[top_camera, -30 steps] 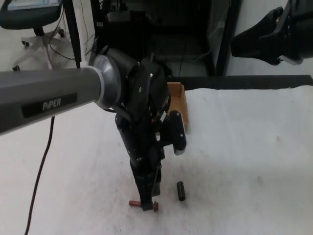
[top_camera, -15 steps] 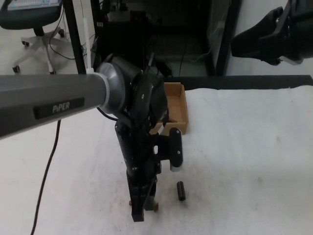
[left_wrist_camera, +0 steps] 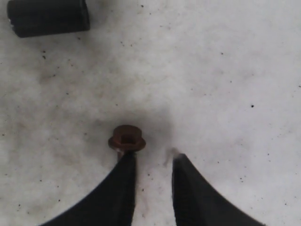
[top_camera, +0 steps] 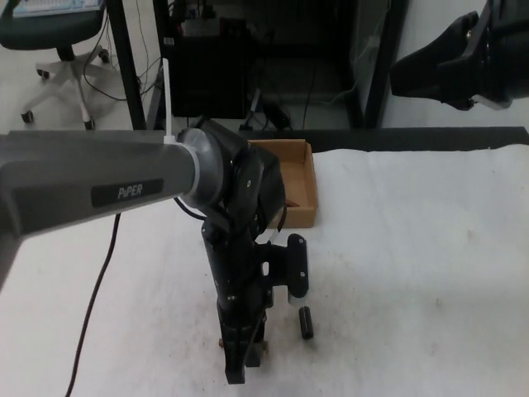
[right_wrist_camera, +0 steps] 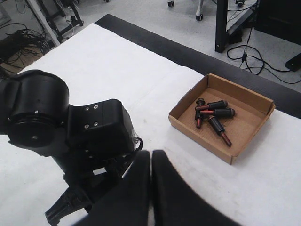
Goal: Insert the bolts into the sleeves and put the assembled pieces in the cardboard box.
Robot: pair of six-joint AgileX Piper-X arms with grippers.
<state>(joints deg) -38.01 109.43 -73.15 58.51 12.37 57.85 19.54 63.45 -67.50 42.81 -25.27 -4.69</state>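
A copper bolt [left_wrist_camera: 127,138] lies on the white bench, its flanged head just off the tip of one finger of my left gripper [left_wrist_camera: 153,160]. That gripper is open by a narrow gap with nothing between its fingers. In the high view it points straight down at the bench's near edge [top_camera: 237,374], with the bolt [top_camera: 262,351] beside it. A black sleeve [top_camera: 306,322] lies a little to the right there, but at the upper left in the left wrist view [left_wrist_camera: 47,16]. The cardboard box [right_wrist_camera: 197,134] holds several assembled pieces [right_wrist_camera: 214,113]. My right gripper [right_wrist_camera: 151,153] hangs shut and empty, high above the bench.
The cardboard box [top_camera: 296,213] sits at the back of the bench behind the left arm [top_camera: 240,207]. The right arm [top_camera: 463,54] hangs at the upper right. A black strip [top_camera: 413,136] edges the bench's far side. White cloth spreads to the right.
The left arm has drawn back toward the near edge, uncovering more of the box. Its gripper has shifted slightly along the bolt. The sleeve and the right arm have stayed put.
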